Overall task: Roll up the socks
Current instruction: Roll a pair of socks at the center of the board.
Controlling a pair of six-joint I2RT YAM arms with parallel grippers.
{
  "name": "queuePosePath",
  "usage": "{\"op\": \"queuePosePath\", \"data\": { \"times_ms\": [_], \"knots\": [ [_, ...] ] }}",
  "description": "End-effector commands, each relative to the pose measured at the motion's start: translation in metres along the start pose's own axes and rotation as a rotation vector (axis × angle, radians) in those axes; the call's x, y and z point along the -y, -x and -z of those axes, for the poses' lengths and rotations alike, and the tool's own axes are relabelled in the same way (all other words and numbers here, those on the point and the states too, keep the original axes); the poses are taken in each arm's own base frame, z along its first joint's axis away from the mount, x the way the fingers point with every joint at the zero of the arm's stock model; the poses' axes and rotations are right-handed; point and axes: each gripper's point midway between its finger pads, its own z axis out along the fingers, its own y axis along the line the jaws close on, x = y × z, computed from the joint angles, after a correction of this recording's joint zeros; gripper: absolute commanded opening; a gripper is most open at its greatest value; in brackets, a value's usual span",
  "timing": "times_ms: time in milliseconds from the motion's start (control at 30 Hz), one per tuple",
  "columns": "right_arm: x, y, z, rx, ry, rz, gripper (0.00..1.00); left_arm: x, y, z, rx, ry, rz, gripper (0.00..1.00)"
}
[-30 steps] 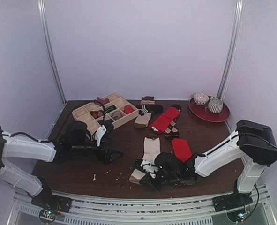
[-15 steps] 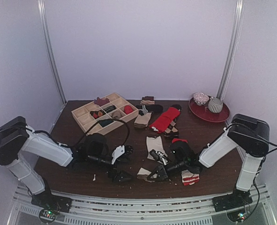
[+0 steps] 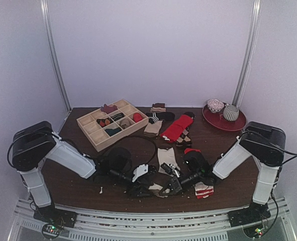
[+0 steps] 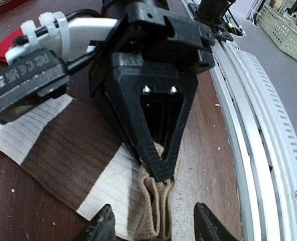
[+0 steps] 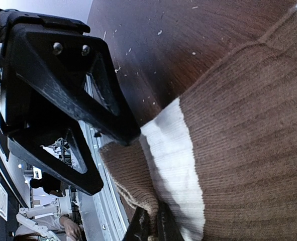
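The cream sock [image 3: 164,154] lies flat at the table's near middle, its brown band [image 4: 63,155] broad in the left wrist view. My right gripper [image 5: 151,228] is shut on its bunched tan end [image 5: 133,170], pinching it just above the wood. My left gripper [image 4: 156,226] faces it head-on, its fingertips [image 4: 105,226] apart on either side of the same tan end [image 4: 156,211] and not touching it. In the top view the two grippers, left [image 3: 140,185] and right [image 3: 169,187], meet tip to tip. The red sock [image 3: 192,150] lies under the right arm, its white-striped end [image 3: 204,190] near the front.
A wooden compartment tray [image 3: 95,131] stands at the back left. A pile of other socks [image 3: 177,128] lies behind the cream one. A red plate [image 3: 237,124] with two bowls sits at the back right. The metal rail [image 3: 138,213] runs along the table's front edge, close to both grippers.
My left gripper has swung right along the front of the table up to the right gripper, and its jaws have narrowed around the tan end. The right gripper stays shut on the sock.
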Motion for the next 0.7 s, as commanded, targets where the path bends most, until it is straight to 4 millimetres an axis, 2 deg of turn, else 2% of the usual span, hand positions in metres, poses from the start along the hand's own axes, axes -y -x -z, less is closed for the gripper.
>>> {"op": "queuePosePath", "data": {
  "times_ms": [0, 200, 267, 500, 533, 600, 667],
  "knots": [
    [0.02, -0.019, 0.002, -0.056, -0.026, -0.094, 0.04, 0.012, -0.001, -0.006, -0.001, -0.063, -0.02, 0.51],
    [0.022, -0.019, 0.001, -0.062, -0.025, -0.098, 0.04, 0.015, -0.01, -0.012, -0.022, -0.076, -0.002, 0.51],
    [0.024, -0.019, 0.0, -0.064, -0.028, -0.103, 0.04, 0.014, -0.011, -0.015, -0.023, -0.08, 0.002, 0.47],
    [0.024, -0.017, 0.0, -0.058, -0.03, -0.099, 0.04, 0.014, -0.02, -0.023, -0.044, -0.097, 0.047, 0.15],
    [0.024, -0.017, 0.0, -0.06, -0.035, -0.096, 0.05, 0.015, -0.019, -0.022, -0.04, -0.098, 0.055, 0.07],
    [0.022, -0.015, 0.001, -0.056, -0.037, -0.079, 0.06, 0.013, -0.019, -0.021, -0.044, -0.08, 0.092, 0.0],
    [0.016, -0.012, 0.004, -0.054, -0.043, -0.042, 0.1, 0.007, -0.027, -0.02, -0.09, -0.04, 0.176, 0.0]
  ]
}}
